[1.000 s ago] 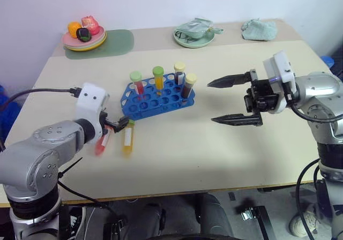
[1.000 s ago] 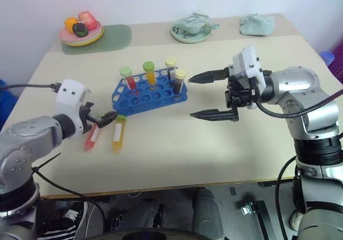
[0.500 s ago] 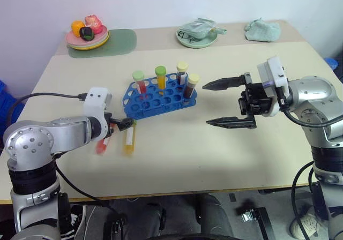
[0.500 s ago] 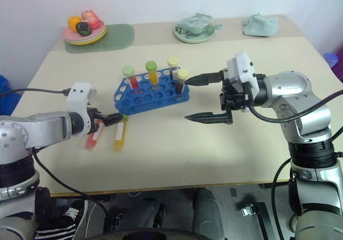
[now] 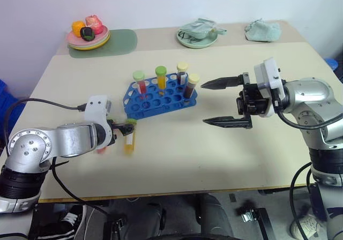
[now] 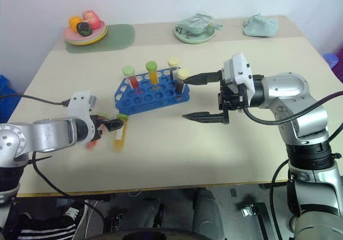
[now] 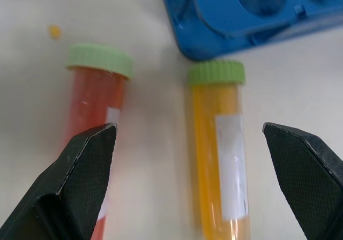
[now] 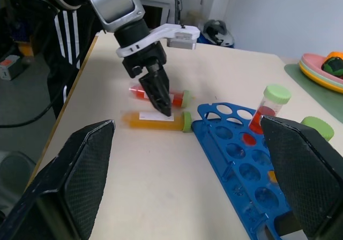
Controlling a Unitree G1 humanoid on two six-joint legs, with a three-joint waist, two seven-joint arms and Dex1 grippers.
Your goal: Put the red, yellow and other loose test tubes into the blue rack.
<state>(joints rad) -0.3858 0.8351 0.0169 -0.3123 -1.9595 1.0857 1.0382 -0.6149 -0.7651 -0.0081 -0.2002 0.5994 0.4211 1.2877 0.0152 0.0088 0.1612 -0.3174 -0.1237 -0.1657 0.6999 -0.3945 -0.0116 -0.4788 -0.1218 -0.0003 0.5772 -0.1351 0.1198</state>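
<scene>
The blue rack (image 5: 161, 96) stands mid-table with several capped tubes upright in it. Two loose tubes lie side by side just in front of its left corner, green caps toward the rack: a red tube (image 7: 95, 103) and a yellow tube (image 7: 218, 143). My left gripper (image 5: 125, 128) hangs low over them, open. The yellow tube lies between its fingers, and one finger (image 7: 75, 181) covers part of the red tube. To the right of the rack my right gripper (image 5: 207, 103) is held above the table, open and empty, pointing toward the rack.
At the back left a plate of toy fruit (image 5: 87, 34) rests on a green mat (image 5: 115, 42). A green dish (image 5: 197, 35) and a crumpled green cloth (image 5: 263, 30) sit along the back edge. Bare tabletop (image 5: 203, 154) lies in front.
My left gripper has rolled at the wrist and sunk a little closer to the two loose tubes. The right gripper has moved a little left, toward the rack, and the tubes have kept their places.
</scene>
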